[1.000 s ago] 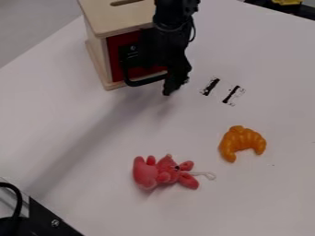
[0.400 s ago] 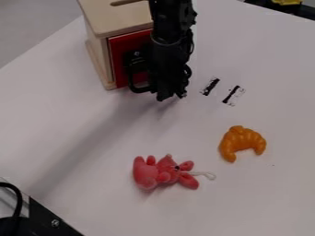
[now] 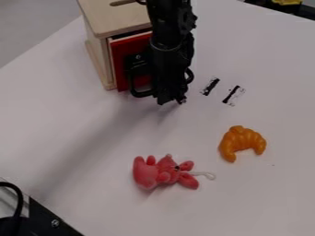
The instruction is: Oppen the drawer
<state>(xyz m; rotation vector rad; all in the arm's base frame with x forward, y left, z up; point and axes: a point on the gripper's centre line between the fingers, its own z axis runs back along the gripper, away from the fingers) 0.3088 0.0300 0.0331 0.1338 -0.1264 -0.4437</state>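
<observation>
At the upper part of the view, toward its left, stands a pale wooden box, and its red-fronted drawer is slightly open — a dark gap runs along the top of the front, just under the box's lid board. A black looped handle sticks out from that front. Right up by it hangs the gripper, pointing down at the end of the black arm, which comes in from the top edge and covers part of the drawer front. Whether the gripper is open or closed I cannot tell (the black parts run together there), but it is touching the handle. On the white table, well apart from the box, a pink plush toy lies on its side with a whitish cord by it. Farther to the right sits an orange toy croissant, its two ends turned downward in the view — and between it and the gripper are two short black marks on the tabletop
</observation>
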